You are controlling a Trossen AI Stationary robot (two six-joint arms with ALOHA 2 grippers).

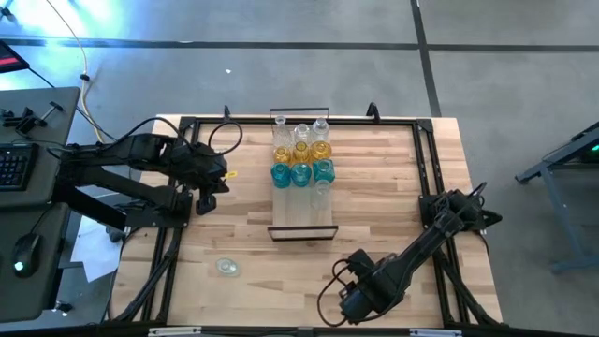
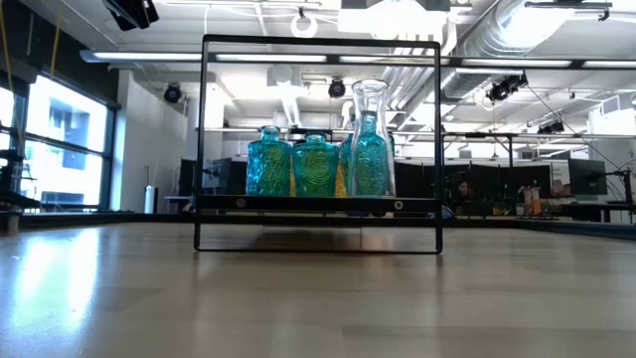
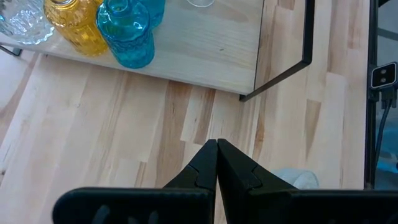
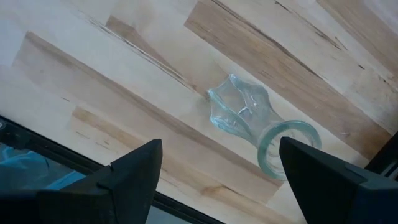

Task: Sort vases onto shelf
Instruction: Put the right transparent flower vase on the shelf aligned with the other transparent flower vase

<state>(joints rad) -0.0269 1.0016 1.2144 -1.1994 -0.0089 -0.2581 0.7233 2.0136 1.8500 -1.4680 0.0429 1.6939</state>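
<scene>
While vases (image 1: 300,154) crowd the shelf (image 1: 302,217): left claw (image 3: 216,147) pressed together, right claw (image 4: 219,163) spread above a clear vase (image 4: 249,121).

In the low view the amber vases (image 2: 341,177) stand almost wholly hidden behind the teal vases (image 2: 316,166), and the clear ones at the shelf's (image 2: 318,203) far end cannot be seen. The left wrist view cuts off a clear vase (image 3: 22,22) and an amber vase (image 3: 76,23) at the picture's edge. From above, the lone clear vase (image 1: 226,267) near the table's (image 1: 393,215) front edge is too small to tell its pose
</scene>
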